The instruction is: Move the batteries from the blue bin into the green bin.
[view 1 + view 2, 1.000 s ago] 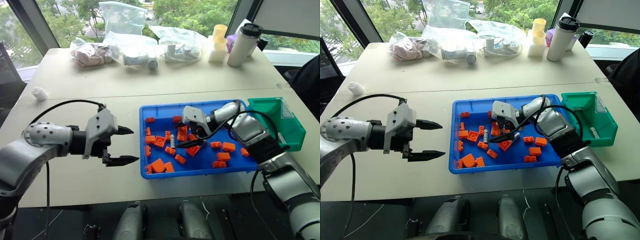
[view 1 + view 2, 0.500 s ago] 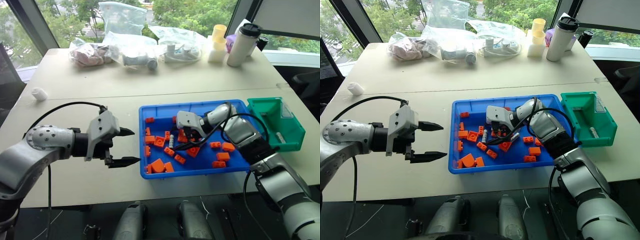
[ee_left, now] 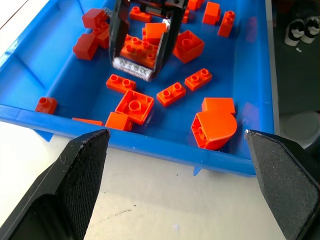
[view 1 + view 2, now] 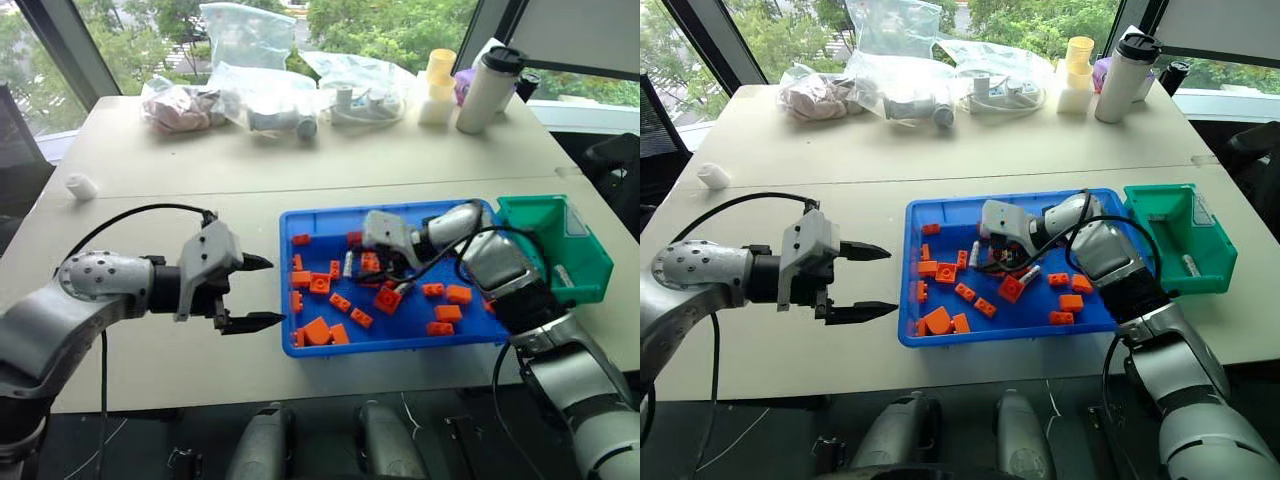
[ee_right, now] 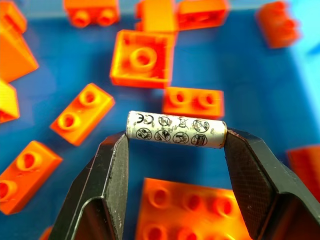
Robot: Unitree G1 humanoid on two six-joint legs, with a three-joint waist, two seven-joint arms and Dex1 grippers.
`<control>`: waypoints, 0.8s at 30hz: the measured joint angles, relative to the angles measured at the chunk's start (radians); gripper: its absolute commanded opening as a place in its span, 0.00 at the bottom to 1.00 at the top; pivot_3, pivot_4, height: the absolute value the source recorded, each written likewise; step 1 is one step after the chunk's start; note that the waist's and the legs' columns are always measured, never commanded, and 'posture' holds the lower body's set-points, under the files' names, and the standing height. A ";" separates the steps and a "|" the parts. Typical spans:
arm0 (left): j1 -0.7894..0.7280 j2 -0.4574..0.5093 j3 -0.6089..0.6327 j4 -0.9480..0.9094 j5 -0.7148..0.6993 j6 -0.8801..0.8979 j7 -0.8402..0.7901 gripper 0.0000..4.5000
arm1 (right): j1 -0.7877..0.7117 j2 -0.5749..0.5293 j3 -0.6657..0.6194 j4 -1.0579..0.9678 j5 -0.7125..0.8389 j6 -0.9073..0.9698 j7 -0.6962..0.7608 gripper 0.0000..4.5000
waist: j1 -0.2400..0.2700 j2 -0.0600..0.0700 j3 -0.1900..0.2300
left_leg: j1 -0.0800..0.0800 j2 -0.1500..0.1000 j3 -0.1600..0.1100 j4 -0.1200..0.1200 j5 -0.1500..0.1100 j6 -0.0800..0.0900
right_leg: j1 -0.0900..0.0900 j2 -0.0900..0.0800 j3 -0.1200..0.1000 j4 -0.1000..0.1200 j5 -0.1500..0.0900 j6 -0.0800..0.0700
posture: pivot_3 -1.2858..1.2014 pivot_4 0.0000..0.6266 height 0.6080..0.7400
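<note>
And there's the battery [image 5: 176,130], a small white cylinder pinched end to end between the right gripper [image 5: 175,150]'s two black textured fingers [image 5: 107,170], held clear above the floor of the blue bin [image 4: 330,345]. Its wrap is scuffed white and printed with a row of little round symbols, a CE mark at one end; the rest is too small to read. Beneath it lie orange toy bricks [image 5: 142,57], glossy plastic with round studs, scattered loose over the smooth bright-blue floor: two-stud pieces, a square one with a single big stud, and a rounded block [image 3: 215,127] near the front wall. The gripper hangs over the middle of the tray, a black cable looping off its wrist.

At the blue bin's right end, touching it, sits the green bin [image 4: 590,275], teal, deeper, with sloping walls, and a second battery [image 4: 1188,264] lying inside. The left gripper [image 4: 262,292] hovers over bare tabletop just off the tray's left wall, its pointed fingers spread wide, empty. Along the far edge sit crumpled clear plastic bags [image 4: 262,95], a white tumbler with a black lid [image 4: 488,88] and a pale yellow container [image 4: 437,85]; a small white cap [image 4: 80,186] lies near the left edge.
</note>
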 measured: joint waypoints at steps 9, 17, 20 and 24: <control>-0.138 -0.283 -0.008 0.119 -0.057 -0.015 0.131 1.00 | 0.181 -0.200 -0.518 -0.171 0.122 0.297 -0.281 0.49 | 0.020 -0.001 -0.001 | 0.000 -0.001 0.000 0.000 0.000 0.000 | 0.000 -0.003 0.000 0.000 0.000 0.000 | 0.52 0.24 1.00; -0.206 -0.363 -0.066 0.212 -0.014 -0.050 0.114 1.00 | 0.439 -0.289 -0.701 -0.220 0.082 0.364 -0.471 0.49 | -0.009 0.001 -0.001 | 0.001 0.000 0.003 0.000 0.000 0.001 | 0.001 0.002 0.002 0.001 0.000 0.000 | 0.52 0.24 1.00; -0.224 -0.391 -0.065 0.234 -0.015 -0.054 0.113 1.00 | 0.457 -0.289 -0.717 -0.220 0.082 0.387 -0.514 0.49 | -0.010 0.001 -0.001 | 0.001 0.000 0.003 0.000 0.000 0.001 | 0.001 0.003 0.002 0.001 0.000 0.000 | 0.52 0.24 1.00; -0.235 -0.415 -0.063 0.246 -0.017 -0.054 0.114 1.00 | 0.457 -0.286 -0.743 -0.219 0.095 0.426 -0.575 0.72 | -0.005 0.001 -0.001 | 0.001 0.000 0.003 0.001 0.000 0.001 | 0.001 0.002 0.002 0.001 0.000 0.000 | 0.52 0.24 1.00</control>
